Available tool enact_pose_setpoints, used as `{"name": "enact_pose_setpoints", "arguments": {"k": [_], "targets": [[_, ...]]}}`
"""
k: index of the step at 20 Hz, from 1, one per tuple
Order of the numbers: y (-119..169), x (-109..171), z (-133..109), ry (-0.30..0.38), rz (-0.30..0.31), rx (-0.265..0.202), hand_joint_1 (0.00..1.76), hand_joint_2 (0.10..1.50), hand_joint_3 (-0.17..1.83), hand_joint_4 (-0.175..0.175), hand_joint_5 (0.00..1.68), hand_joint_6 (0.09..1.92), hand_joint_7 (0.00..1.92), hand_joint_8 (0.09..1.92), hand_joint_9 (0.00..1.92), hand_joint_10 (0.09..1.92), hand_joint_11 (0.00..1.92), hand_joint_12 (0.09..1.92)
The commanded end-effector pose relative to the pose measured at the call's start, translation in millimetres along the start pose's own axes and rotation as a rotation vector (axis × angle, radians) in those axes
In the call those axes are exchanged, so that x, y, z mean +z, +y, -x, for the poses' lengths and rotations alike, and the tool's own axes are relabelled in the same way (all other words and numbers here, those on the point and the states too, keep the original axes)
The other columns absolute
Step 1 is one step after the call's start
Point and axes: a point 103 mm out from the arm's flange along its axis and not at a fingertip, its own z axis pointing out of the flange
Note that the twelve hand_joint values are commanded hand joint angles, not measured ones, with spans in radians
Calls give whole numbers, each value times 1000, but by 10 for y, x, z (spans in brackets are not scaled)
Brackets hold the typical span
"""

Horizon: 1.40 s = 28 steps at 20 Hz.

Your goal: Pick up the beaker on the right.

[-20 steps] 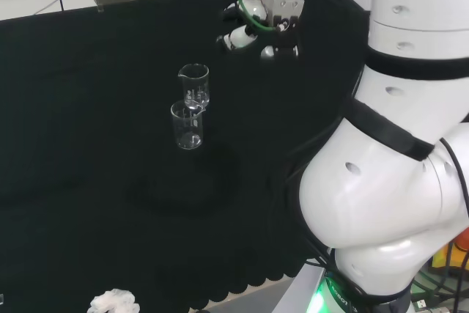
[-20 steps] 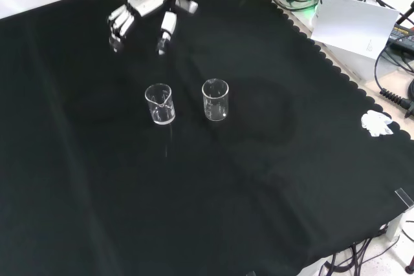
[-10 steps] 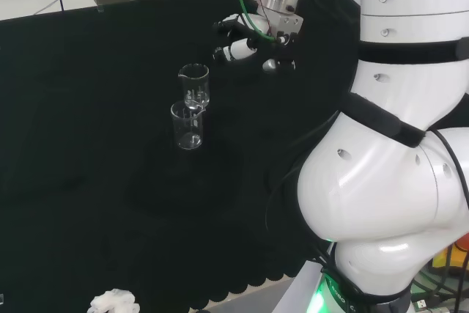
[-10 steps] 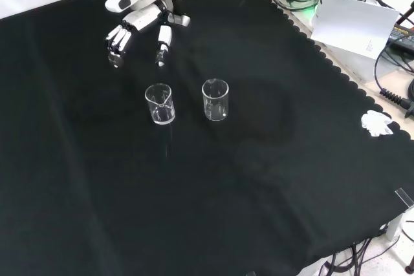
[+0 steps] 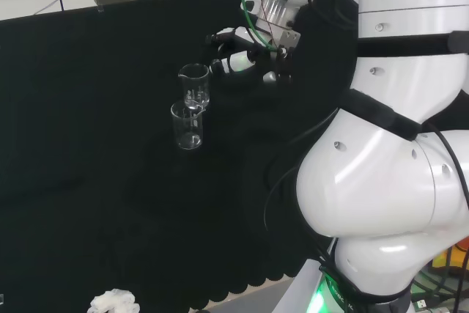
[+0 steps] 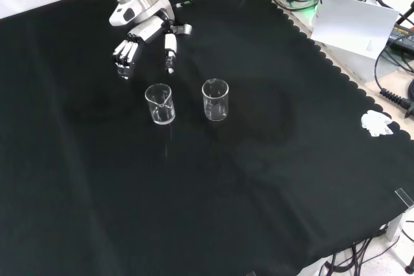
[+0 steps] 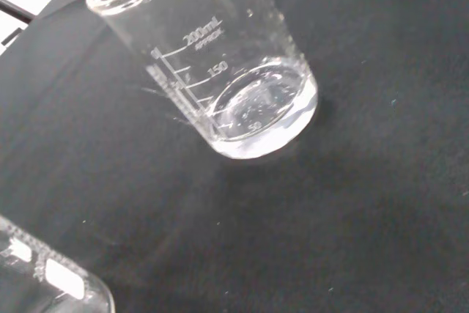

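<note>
Two clear glass beakers stand upright on the black cloth. In the front view they are side by side, the left beaker (image 6: 159, 104) and the right beaker (image 6: 215, 99). In the head view they stand one behind the other, the farther beaker (image 5: 194, 84) and the nearer beaker (image 5: 187, 125). My hand (image 6: 145, 33) hovers just beyond the left beaker in the front view, open, its fingers (image 6: 123, 58) straight and pointing down, holding nothing. In the head view the hand (image 5: 242, 56) sits just right of the farther beaker. The wrist view has one graduated beaker (image 7: 227, 71) close up and part of another beaker (image 7: 44, 278) at the corner.
A crumpled white wad (image 6: 378, 123) lies near the cloth's scalloped edge, the same wad (image 5: 113, 301) at the head view's bottom. A white card (image 6: 356, 24) and cables sit beyond the cloth. The arm's white links (image 5: 388, 181) stand at the head view's right.
The hand has come down and moved toward the beakers, ending close to the left beaker of the front view. Its fingers stay straight. Both beakers have stayed put.
</note>
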Motion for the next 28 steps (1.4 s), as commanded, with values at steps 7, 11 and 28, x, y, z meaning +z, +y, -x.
{"name": "enact_pose_setpoints", "arguments": {"k": [7, 11, 28], "targets": [[140, 260, -63, 76, 11, -58, 737, 872, -175, -55, 439, 87, 236, 684, 434, 641, 109, 1400], [182, 379, -105, 106, 13, -81, 762, 864, -175, -58, 447, 87, 246, 685, 439, 640, 99, 1395], [276, 759, -209, 190, 12, -93, 778, 851, -175, -59, 437, 87, 232, 674, 421, 627, 80, 1397]]}}
